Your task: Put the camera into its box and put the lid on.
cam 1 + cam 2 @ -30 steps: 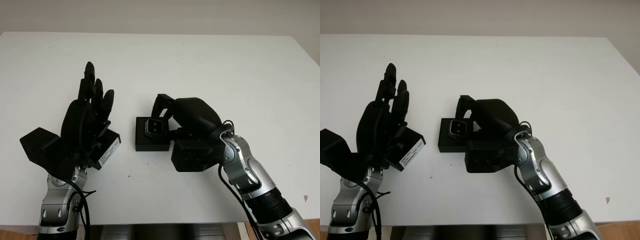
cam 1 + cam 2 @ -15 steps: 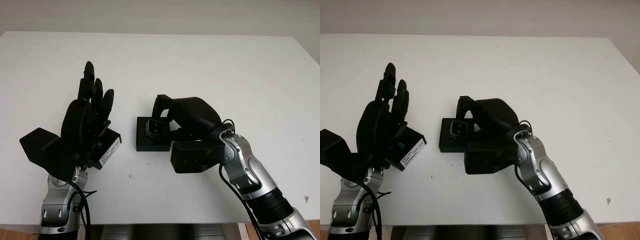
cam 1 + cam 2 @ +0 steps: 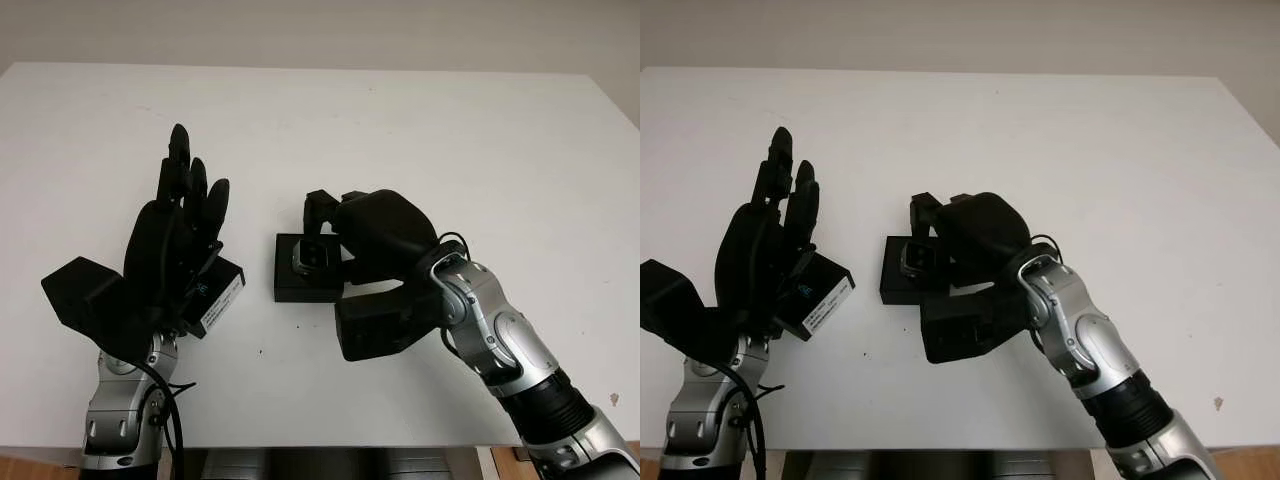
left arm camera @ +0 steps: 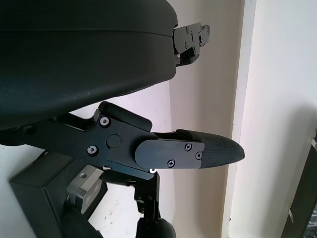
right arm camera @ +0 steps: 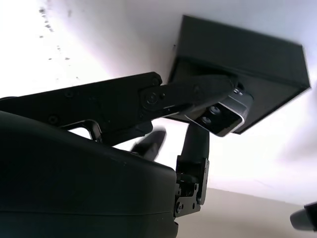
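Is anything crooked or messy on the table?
Nothing looks spilled or broken. The right hand holds the camera tilted over the open box, not seated yet. The lid sits beside the box, by the open left hand.

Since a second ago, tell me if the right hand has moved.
Yes. The right hand, shut on the camera, shifted slightly left over the box.

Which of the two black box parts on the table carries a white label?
The lid beside the left robot hand has the white label. The box, where the right robot hand holds the camera, shows none.
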